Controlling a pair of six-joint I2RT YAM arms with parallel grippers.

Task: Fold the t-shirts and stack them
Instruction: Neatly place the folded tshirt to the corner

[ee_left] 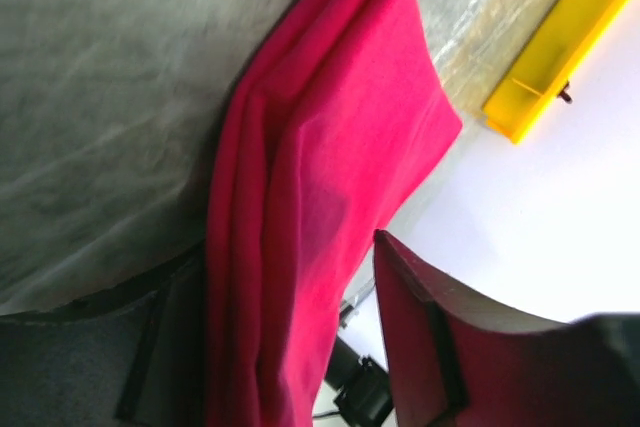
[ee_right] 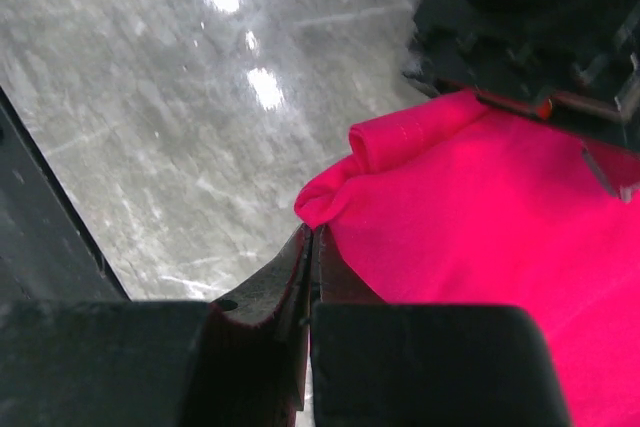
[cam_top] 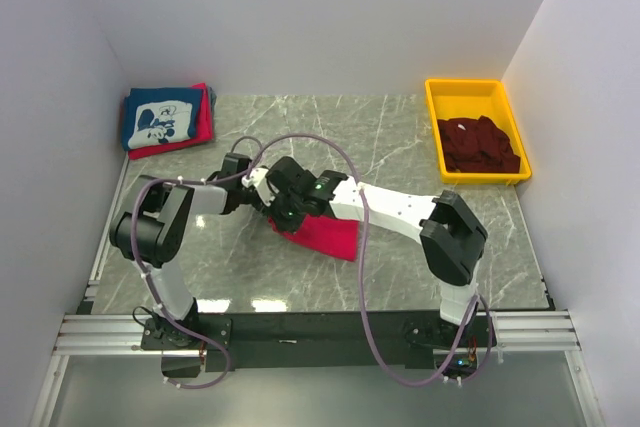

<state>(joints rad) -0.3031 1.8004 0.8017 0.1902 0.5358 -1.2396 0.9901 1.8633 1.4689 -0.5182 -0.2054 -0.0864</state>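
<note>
Left gripper [ee_left: 285, 272] straddles the folded red t-shirt [ee_left: 330, 127], jaws apart. We see the right gripper [ee_right: 309, 252] clamped shut on its edge, above the marble table [ee_right: 150, 97].

From the red shirt [cam_top: 325, 235], the table [cam_top: 400, 137] is open toward 12 o'clock, the stack [cam_top: 165, 119] sits at 10 and the bin [cam_top: 475, 92] at 2.

The red t-shirt [ee_left: 320, 197] is soft, matt cloth that falls in smooth, rounded folds. The tabletop [cam_top: 400, 137] is grey veined stone (or a stone-look sheet), polished enough to mirror the lamps. The yellow bin [cam_top: 465, 87] is smooth, slightly glossy plastic. The maroon t-shirts [cam_top: 482, 145] in it are matt, rumpled cloth.
</note>
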